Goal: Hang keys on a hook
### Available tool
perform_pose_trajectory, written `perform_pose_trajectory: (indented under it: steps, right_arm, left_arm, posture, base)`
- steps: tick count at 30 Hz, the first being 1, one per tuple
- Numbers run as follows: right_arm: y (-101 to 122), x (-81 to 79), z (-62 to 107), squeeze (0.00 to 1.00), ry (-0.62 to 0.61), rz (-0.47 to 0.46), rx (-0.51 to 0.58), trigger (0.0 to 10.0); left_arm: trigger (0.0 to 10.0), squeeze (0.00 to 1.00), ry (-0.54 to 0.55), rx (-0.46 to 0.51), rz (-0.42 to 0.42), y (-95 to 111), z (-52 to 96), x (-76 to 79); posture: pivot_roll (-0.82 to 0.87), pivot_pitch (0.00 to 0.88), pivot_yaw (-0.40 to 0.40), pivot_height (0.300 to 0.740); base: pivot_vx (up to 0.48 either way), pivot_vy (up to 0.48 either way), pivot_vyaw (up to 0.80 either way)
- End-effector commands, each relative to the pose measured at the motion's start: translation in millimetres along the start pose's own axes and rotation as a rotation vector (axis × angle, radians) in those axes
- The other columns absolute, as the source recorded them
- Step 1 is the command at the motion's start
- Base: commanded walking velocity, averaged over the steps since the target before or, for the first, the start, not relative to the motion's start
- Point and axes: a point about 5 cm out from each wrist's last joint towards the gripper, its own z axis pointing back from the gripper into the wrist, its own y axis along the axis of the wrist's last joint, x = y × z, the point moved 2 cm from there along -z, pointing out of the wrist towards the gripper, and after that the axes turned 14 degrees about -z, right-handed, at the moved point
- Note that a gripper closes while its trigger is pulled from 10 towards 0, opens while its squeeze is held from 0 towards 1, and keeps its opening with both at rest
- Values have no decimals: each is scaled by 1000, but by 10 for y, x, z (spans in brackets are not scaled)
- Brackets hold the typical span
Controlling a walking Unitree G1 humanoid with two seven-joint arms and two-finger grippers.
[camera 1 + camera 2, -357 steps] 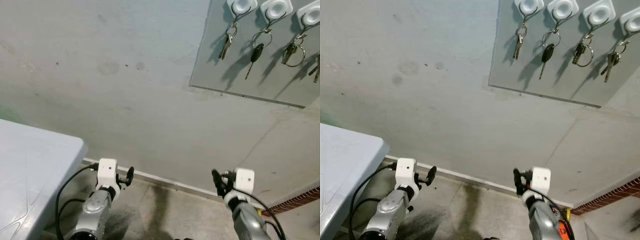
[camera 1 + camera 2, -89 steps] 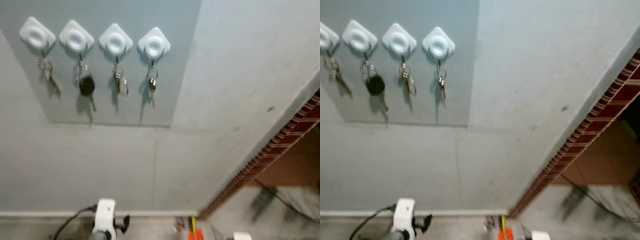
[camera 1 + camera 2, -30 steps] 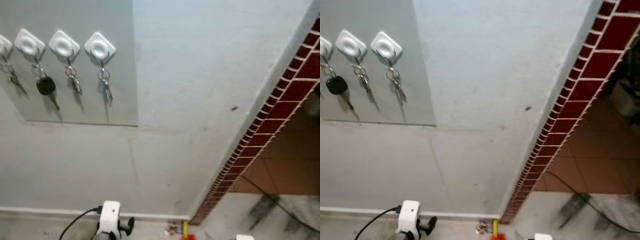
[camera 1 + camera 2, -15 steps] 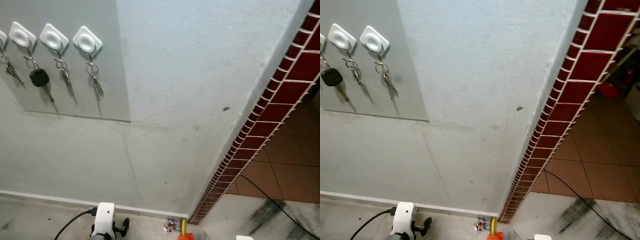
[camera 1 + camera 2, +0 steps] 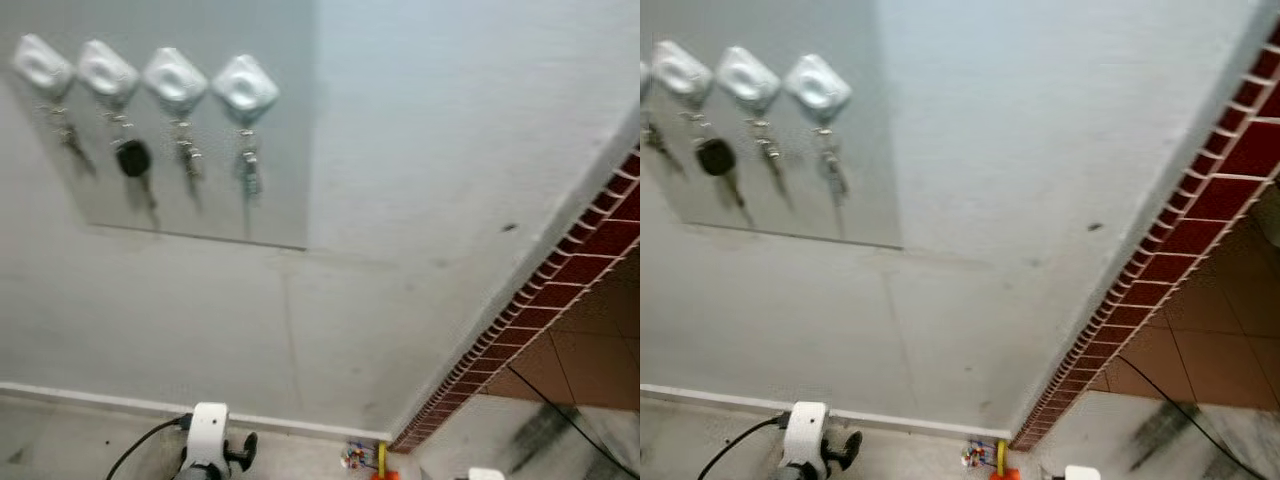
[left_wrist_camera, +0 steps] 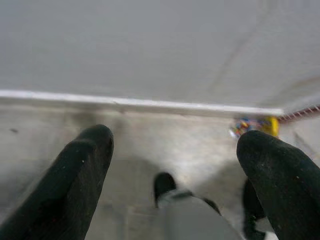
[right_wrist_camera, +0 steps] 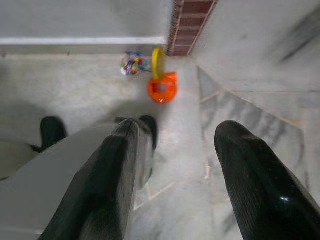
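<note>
Left gripper [image 6: 172, 175]: hangs well above the floor, its two fingers [image 6: 75, 185] spread wide apart with nothing between them.
Right gripper [image 7: 175, 170]: also idle, fingers parted and empty, pointing down at the floor.
Floor [image 7: 75, 85]: pale concrete, with a small orange and yellow toy [image 7: 161, 82] lying near the foot of the brick edge [image 7: 192, 12].
Wall [image 5: 430, 150]: plain grey, meeting a red brick corner [image 5: 560, 280] on the robot's right.
Board [image 5: 280, 150]: a flat grey panel high on the wall, well above both grippers.
Hooks [image 5: 245, 88]: four white diamond-shaped hooks in a row across the top of the board (the view is blurred, so fine detail is lost).
Keys [image 5: 248, 170]: a bunch hangs under each of the four hooks; one carries a black-headed car key [image 5: 132, 160]. No free hook can be made out.
Handling, as a judgement: keys are small, hard, light and smooth, so they would tend to slip and swing. The ring is the sensible place to pinch, leaving the loop free to go over the hook.
Containers: none in sight; the hooks are the only holders, and all four look taken.
Task state: neither gripper carries keys.
</note>
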Motion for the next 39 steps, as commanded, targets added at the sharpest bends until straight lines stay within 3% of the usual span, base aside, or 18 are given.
perform_pose_trajectory:
  steps: [1,39]
  right_arm:
    - [-69,109,34,0,-31,-2,-20,10000]
    - [-61,90,21,0,-37,60,-36,10000]
  left_arm:
    - [10000,0,-22,-9,2,-13,-5,89]
    - [10000,0,-33,-10,8,-19,-4,103]
  posture:
    - [-5,72,-15,740]
    - [-3,60,-16,740]
  base:
    - [0,0,0]
    - [0,0,0]
